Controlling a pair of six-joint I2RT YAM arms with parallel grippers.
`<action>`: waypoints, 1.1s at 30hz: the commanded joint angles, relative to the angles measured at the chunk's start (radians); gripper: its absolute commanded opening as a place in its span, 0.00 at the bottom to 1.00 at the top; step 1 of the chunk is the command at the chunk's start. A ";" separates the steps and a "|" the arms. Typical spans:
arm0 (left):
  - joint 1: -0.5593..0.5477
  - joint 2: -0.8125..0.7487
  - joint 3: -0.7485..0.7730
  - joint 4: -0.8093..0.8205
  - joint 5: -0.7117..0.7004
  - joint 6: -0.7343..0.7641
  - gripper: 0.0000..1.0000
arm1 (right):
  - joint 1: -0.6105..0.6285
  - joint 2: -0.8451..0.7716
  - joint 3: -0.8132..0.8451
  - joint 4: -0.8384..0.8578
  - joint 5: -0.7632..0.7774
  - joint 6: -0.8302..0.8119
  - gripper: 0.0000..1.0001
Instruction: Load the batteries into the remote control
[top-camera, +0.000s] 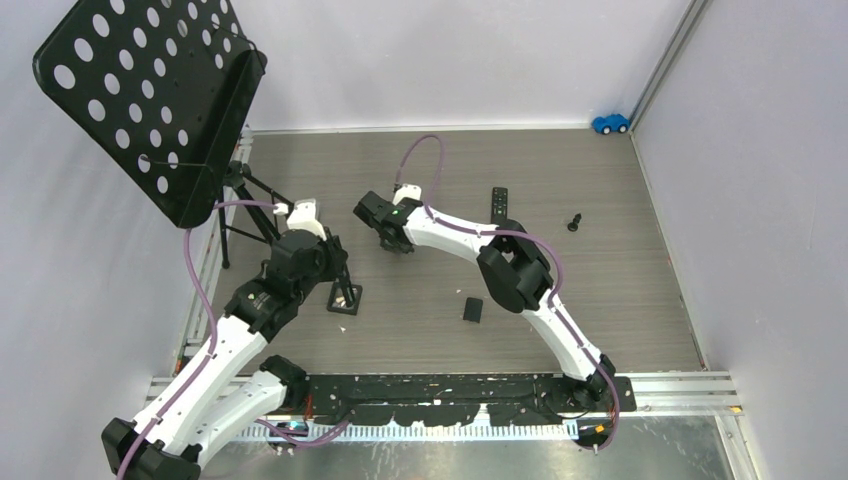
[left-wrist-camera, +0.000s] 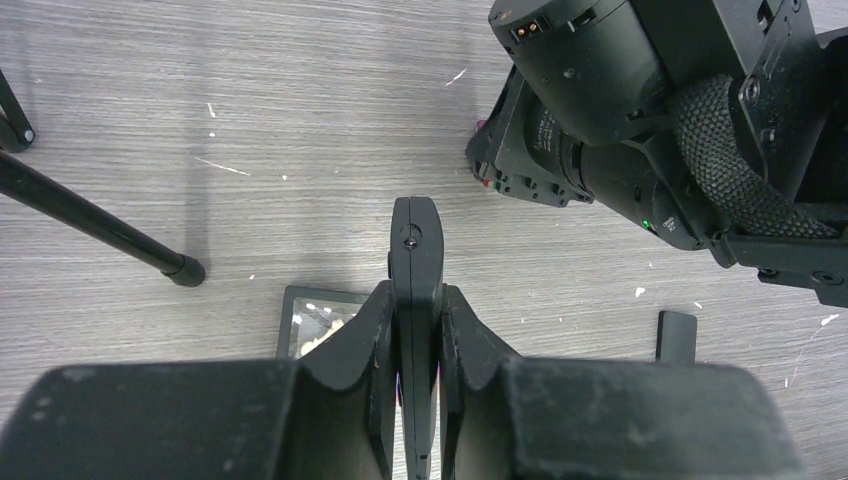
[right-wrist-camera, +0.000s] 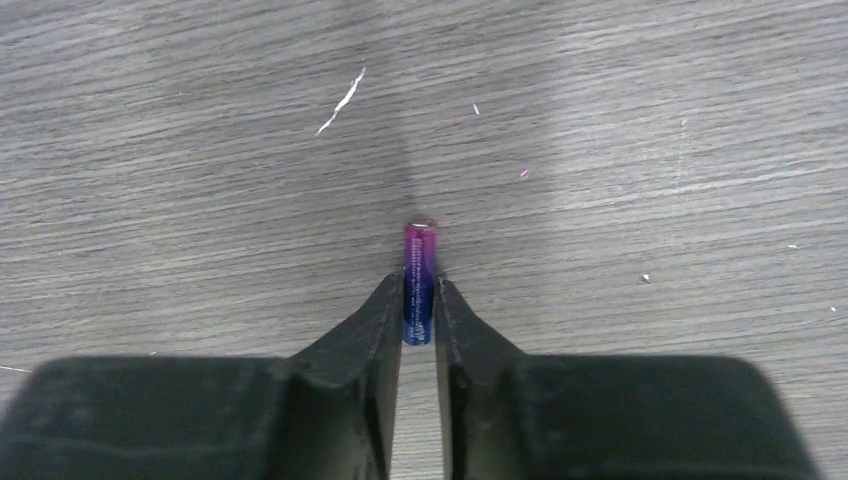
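Note:
My left gripper (left-wrist-camera: 415, 297) is shut on a black remote control (left-wrist-camera: 415, 235), held edge-on with its end sticking out past the fingertips. In the top view this gripper (top-camera: 338, 282) hangs well above the table's left-middle. My right gripper (right-wrist-camera: 419, 292) is shut on a pink-and-blue battery (right-wrist-camera: 420, 262), whose pink end pokes out beyond the fingertips just over the wood surface. Seen from above, the right gripper (top-camera: 386, 232) points down a little right of the left one. No other batteries show.
A second black remote (top-camera: 500, 205) lies at the back right of centre, with a small black piece (top-camera: 574, 222) beside it. A black cover plate (top-camera: 473, 309) lies near the front. A small framed square (left-wrist-camera: 312, 318) sits under the left gripper. A music stand (top-camera: 150, 95) stands far left.

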 joint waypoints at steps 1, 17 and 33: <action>0.004 -0.017 0.022 0.011 -0.008 0.016 0.00 | 0.002 0.013 0.041 -0.018 0.026 0.010 0.10; 0.004 0.143 -0.041 0.506 0.686 -0.101 0.00 | -0.014 -0.658 -0.536 0.232 0.081 -0.237 0.00; 0.006 0.516 0.053 0.850 0.903 -0.508 0.00 | -0.018 -1.221 -0.818 0.244 -0.471 -0.498 0.00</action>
